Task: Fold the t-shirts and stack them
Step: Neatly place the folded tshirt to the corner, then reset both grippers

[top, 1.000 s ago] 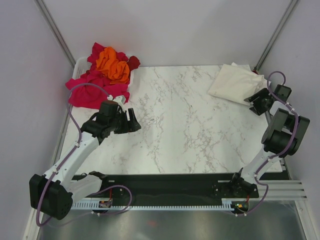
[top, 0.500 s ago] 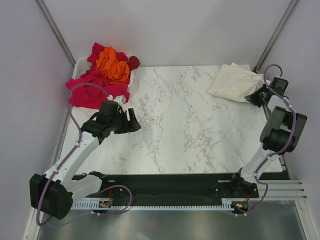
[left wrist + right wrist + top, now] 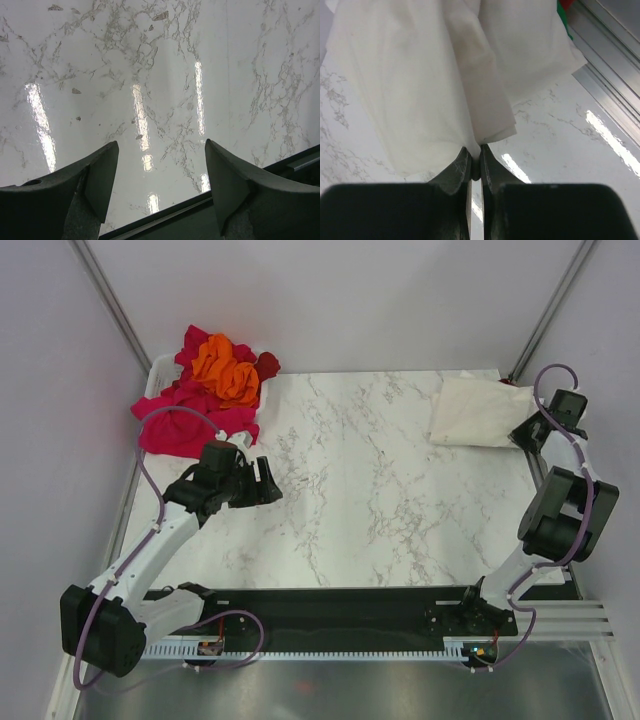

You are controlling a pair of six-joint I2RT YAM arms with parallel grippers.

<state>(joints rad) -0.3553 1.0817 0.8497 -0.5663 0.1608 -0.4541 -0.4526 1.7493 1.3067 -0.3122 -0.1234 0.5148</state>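
Observation:
A folded cream t-shirt [image 3: 476, 412] lies at the table's far right corner; it fills the upper part of the right wrist view [image 3: 435, 75]. My right gripper [image 3: 527, 432] is shut on the near edge of this cream t-shirt [image 3: 475, 150], its jaws pinching the cloth. A heap of magenta-pink [image 3: 180, 422], orange [image 3: 228, 368] and dark red [image 3: 267, 364] t-shirts lies at the far left corner. My left gripper [image 3: 268, 483] is open and empty, hovering over bare marble [image 3: 160, 150] right of the heap.
A white basket rim [image 3: 157, 368] shows under the coloured heap. Metal frame posts stand at both far corners. A black strip [image 3: 340, 605] and rail run along the table's near edge. Grey walls close both sides.
My right gripper has moved toward the far right edge, pulling the cream t-shirt with it; the shirt now lies flatter and further right. The left arm has not moved.

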